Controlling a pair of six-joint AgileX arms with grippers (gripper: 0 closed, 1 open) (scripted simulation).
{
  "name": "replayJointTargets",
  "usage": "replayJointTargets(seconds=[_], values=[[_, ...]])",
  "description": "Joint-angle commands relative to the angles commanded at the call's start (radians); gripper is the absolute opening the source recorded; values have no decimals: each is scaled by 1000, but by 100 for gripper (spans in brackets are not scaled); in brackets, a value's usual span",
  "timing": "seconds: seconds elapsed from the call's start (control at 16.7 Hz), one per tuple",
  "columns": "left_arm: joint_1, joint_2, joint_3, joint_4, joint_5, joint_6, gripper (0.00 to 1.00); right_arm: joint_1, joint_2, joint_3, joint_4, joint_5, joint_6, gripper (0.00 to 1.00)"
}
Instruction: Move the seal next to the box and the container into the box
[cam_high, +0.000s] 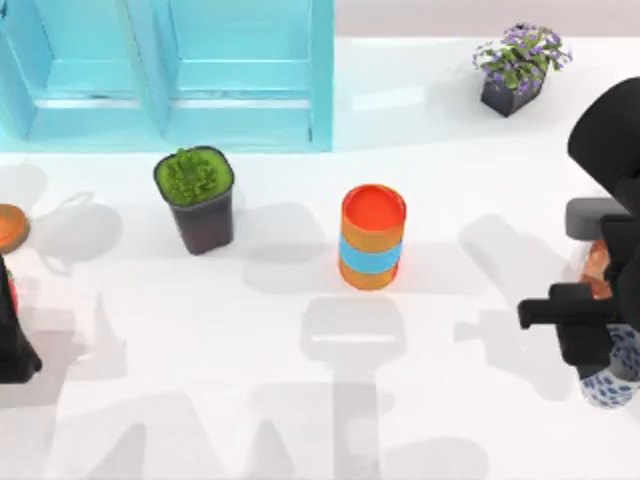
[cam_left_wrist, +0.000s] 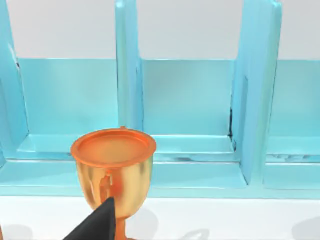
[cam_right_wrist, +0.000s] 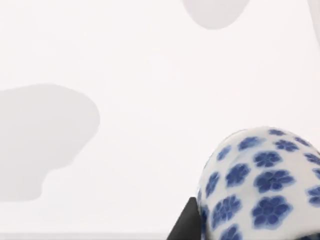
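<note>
Top view: the right end effector (cam_high: 600, 335) sits at the table's (cam_high: 300, 400) right edge over the blue-flowered white container (cam_high: 612, 385); whether it grips, I cannot tell. The seal (cam_high: 597, 268) peeks out reddish beneath the arm, its orientation hidden. The turquoise box (cam_high: 170, 70) lies far back left. The left arm is parked at the left edge.
Left wrist view: an orange goblet (cam_left_wrist: 113, 170) stands upright before the box (cam_left_wrist: 190, 100).
Right wrist view: the container (cam_right_wrist: 260, 190) sits close by, its axis unclear.
</note>
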Motion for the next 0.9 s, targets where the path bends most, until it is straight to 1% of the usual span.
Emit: replayJointTargets(seconds=[0.18,0.36,0.54,0.9], values=[[0,0,0,0,0,0,100,-34,7,10,-3,0,-34,0],[0,0,0,0,0,0,100,-158,26,33,-11,2,-160,0],[0,0,0,0,0,0,100,-364,46,56,-16,4,-367,0],[0,0,0,0,0,0,100,-862,69,68,3,5,-862,0]])
